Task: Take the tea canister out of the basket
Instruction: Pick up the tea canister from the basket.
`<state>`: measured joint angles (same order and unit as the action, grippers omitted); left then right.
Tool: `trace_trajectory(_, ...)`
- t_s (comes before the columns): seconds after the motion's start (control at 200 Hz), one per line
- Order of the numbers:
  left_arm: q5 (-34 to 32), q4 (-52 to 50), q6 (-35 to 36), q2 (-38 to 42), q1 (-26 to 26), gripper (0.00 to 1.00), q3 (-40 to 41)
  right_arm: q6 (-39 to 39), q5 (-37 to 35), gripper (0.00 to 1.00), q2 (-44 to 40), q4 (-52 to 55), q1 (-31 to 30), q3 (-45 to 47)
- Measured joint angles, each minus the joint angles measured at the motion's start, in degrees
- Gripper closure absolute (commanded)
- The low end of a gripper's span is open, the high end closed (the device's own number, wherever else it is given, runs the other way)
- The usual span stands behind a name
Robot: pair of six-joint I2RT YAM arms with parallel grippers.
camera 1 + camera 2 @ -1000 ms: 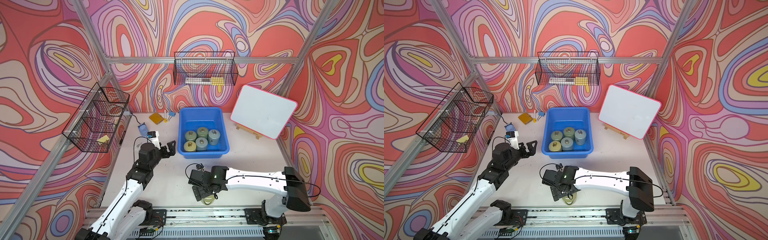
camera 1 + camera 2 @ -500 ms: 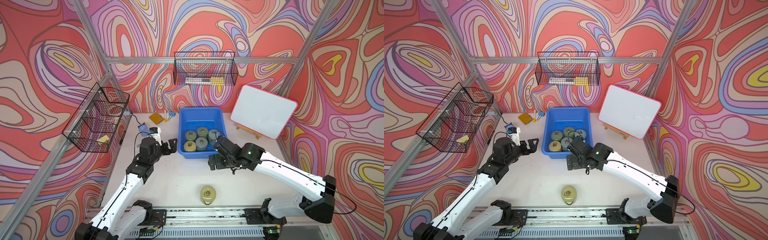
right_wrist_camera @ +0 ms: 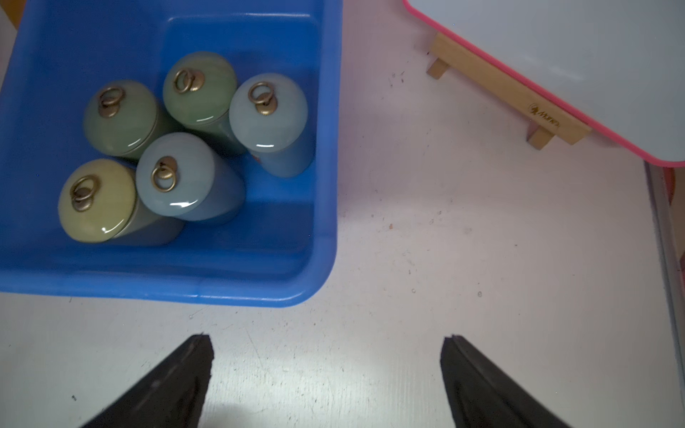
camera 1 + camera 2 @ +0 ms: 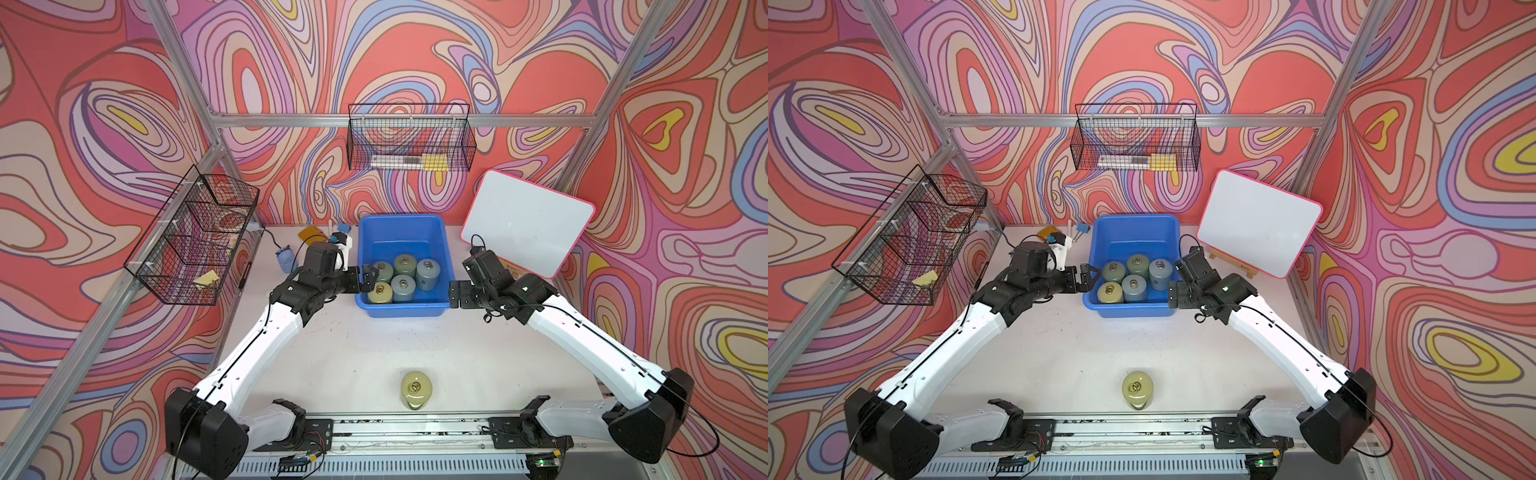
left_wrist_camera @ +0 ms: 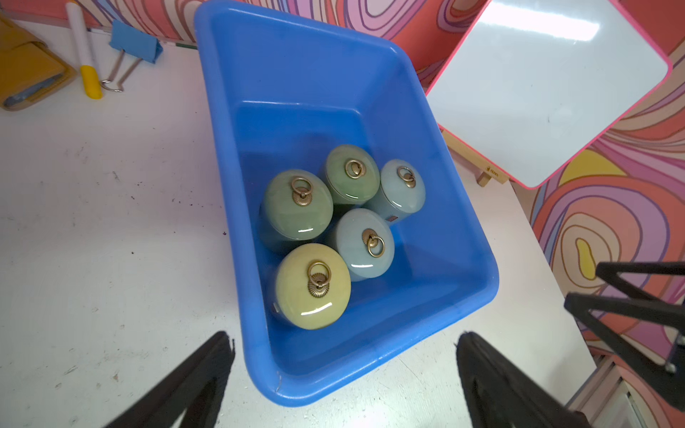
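Observation:
The blue basket point(image 4: 402, 309) point(image 4: 1129, 311) stands at the back middle of the table and holds several upright tea canisters with ring-pull lids: a yellow one point(image 5: 313, 285), two green point(image 5: 298, 203), two pale blue point(image 5: 365, 242). Another yellow tea canister point(image 4: 416, 388) point(image 4: 1137, 388) stands alone near the table's front edge. My left gripper point(image 4: 368, 278) point(image 5: 346, 339) is open, its fingers astride the basket's near left corner, empty. Beside the basket's right wall point(image 3: 330, 185), my right gripper point(image 4: 455, 293) point(image 3: 326, 341) hangs open over bare table, holding nothing.
A pink-framed whiteboard point(image 4: 528, 222) leans on a wooden easel right of the basket. Black wire baskets hang on the back wall point(image 4: 409, 137) and left wall point(image 4: 193, 237). A yellow pouch point(image 5: 26, 70), a marker point(image 5: 83, 48) and a blue binder clip point(image 5: 135, 46) lie back left.
My right arm swung from over the lone yellow canister at the front to the basket's right side, leaving that canister standing. My left gripper moved in to the basket's left corner.

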<state>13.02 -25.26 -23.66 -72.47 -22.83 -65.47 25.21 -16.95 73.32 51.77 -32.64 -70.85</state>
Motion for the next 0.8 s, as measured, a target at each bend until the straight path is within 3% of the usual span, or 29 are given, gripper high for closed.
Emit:
trace_trajectory(0.2, -3.9, -9.6, 3.4, -10.2, -5.0, 0.01, -10.2, -4.7, -1.8, 0.02, -1.8, -10.1, 3.3, 5.8)
trace_trajectory(0.536, -9.8, -21.9, 7.5, -25.0, -8.5, 0.01, -24.9, -9.8, -4.1, 0.02, -4.1, -25.2, 3.8, 17.7)
trace_trajectory(0.801, -12.2, -29.5, 10.4, -34.5, -9.9, 0.01, -33.3, -9.9, -4.5, 0.02, -8.1, -31.1, 3.8, 21.0)
